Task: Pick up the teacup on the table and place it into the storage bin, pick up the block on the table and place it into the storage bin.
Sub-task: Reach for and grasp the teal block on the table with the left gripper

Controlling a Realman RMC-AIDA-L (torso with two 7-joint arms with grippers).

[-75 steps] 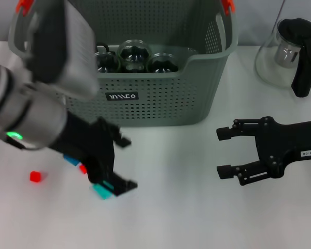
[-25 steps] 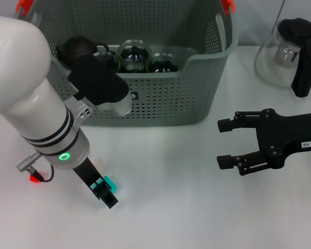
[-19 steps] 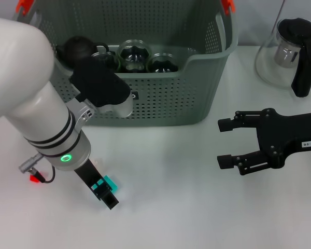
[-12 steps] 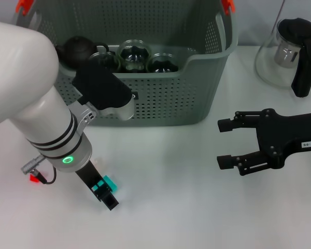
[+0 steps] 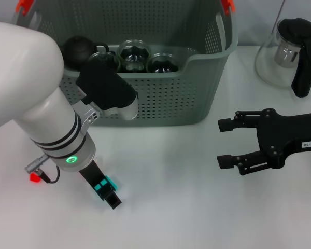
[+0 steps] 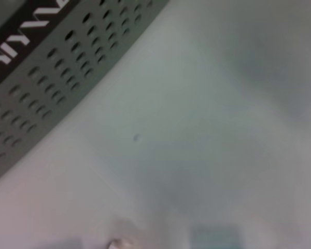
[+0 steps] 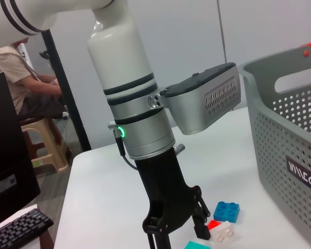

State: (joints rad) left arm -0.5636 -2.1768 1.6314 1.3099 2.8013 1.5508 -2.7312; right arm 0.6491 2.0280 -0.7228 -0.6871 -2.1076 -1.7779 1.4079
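Half expected a botched pick here. Found the left tool down on the tabletop at the teal block, in front of the storage bin; could not tell whether clamped on it or merely astride it. Noted a blue block, a red block and a white block close beside it, so feared a nudge scattering them, or a corner-only hold dropping the teal block short of the bin's wall. Saw glass teacups inside the bin; judged a hard release likely to knock them. Saw the right tool hovering spread wide, well apart to the right.
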